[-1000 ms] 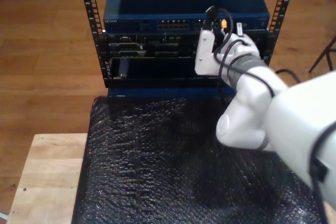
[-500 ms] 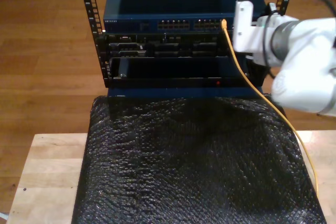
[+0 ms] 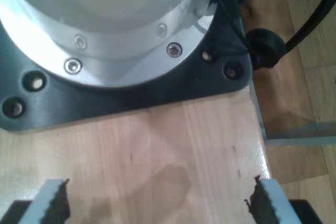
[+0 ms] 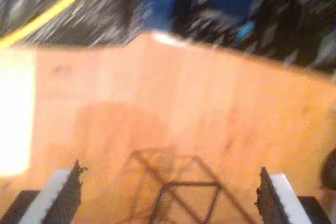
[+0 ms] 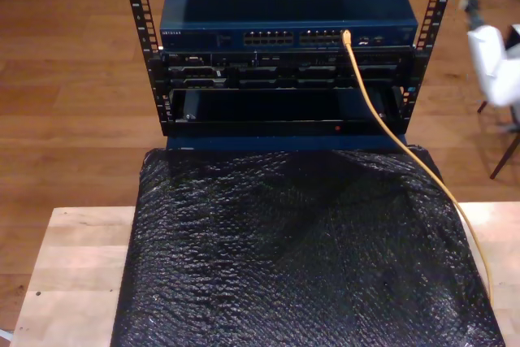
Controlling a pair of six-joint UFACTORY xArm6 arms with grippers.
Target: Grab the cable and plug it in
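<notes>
In the first wrist view, my first gripper (image 3: pixel 157 203) is spread wide with nothing between its jaws, hanging over bare pale counter (image 3: pixel 173 150). Just beyond lies a black base plate (image 3: pixel 131 90) carrying a round metal flange (image 3: pixel 105 30), both cut off by the frame. A black cord (image 3: pixel 310 19) trails off beside the plate.

The second wrist view is badly smeared by motion. My second gripper (image 4: pixel 168 198) is released and empty above the wooden floor (image 4: pixel 173 108). A blurred streak of the cable (image 4: pixel 50 11) crosses dark bubbly sheeting, and the blue patch beyond is too blurred to identify.

In the exterior view, the cable (image 5: pixel 382 115) has its tip seated in a port on the blue switch (image 5: pixel 284 6) at the top of the rack (image 5: pixel 138 30), then drapes down from the switch across the black bubble wrap (image 5: pixel 292 249). An arm (image 5: pixel 491 67) is cropped at the exterior view's right; half a second ago it stood close beside the switch and has since pulled away.
</notes>
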